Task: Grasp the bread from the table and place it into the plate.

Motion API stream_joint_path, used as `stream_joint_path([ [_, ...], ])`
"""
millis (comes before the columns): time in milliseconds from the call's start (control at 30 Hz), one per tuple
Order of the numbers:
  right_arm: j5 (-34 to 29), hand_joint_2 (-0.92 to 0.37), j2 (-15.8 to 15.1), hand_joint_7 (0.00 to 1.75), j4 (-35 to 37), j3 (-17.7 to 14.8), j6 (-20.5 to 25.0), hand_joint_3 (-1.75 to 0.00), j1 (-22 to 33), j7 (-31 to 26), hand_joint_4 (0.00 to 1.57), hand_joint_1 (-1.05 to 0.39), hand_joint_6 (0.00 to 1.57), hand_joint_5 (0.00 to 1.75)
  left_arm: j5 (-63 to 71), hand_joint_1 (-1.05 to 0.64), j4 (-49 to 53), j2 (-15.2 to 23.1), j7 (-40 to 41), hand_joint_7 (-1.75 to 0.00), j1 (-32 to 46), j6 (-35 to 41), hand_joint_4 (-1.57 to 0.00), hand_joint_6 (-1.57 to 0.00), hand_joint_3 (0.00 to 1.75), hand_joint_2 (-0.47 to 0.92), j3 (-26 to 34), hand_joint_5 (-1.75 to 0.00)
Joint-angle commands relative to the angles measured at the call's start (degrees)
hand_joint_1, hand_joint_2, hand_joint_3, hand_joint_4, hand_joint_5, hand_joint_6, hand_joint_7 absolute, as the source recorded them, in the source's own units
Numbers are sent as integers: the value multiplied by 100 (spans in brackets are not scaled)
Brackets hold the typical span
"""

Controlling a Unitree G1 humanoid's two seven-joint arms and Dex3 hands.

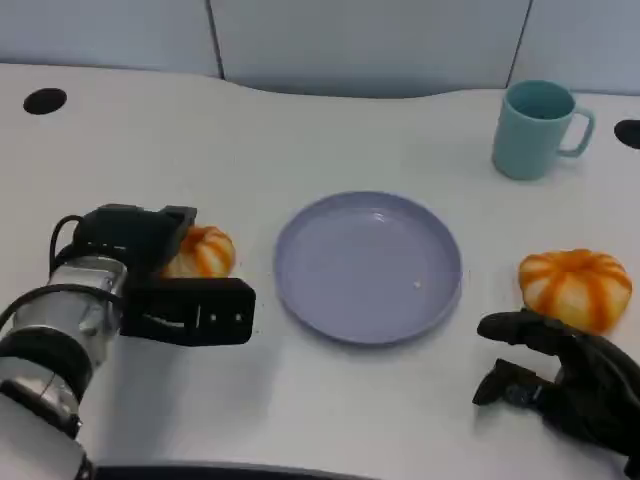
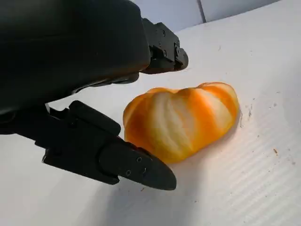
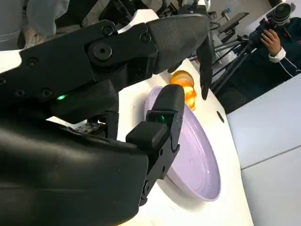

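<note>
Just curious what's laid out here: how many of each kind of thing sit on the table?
Breads: 2, left one, right one
Plate: 1
Mug: 1
Total: 4

No text, label, brand, number or sign can be read in any of the pictures. The teal mug, the lilac plate, the orange-striped bread and the white bench carry no readable marks, and neither does the black casing of either robot hand.
</note>
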Motion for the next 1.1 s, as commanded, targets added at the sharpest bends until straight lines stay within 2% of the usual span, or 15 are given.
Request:
stream_joint_path([
  [33, -17, -92, -60, 77, 32, 0, 100, -13, 129, -21, 51, -40, 64, 131, -71, -72, 190, -37, -100, -1, -244, 53, -13, -14, 0, 76, -101, 0],
  [433, 0, -92, -42, 76, -108, 34, 121, -14, 216, -29, 51, -40, 64, 132, -150, -67, 461, -263, -488, -2, -545, 289, -14, -21, 0, 74, -331, -2],
  [633, 39, -92, -23, 75, -182, 40, 137, -13, 266, -31, 52, -40, 64, 132, -183, -61, 525, -323, -314, -4, -511, 212, -24, -30, 0, 73, -382, -6],
  [733, 53, -92, -13, 75, -248, 44, 175, -13, 299, -53, 52, -40, 65, 132, -219, -53, 553, -369, -220, -5, -471, 219, -29, -37, 0, 72, -382, -7],
  [1100, 74, -92, -5, 75, -351, 41, 177, -14, 365, 17, 51, -41, 64, 135, -237, -40, 646, -454, -381, -3, -383, 373, -38, -45, 2, 80, -439, -8],
])
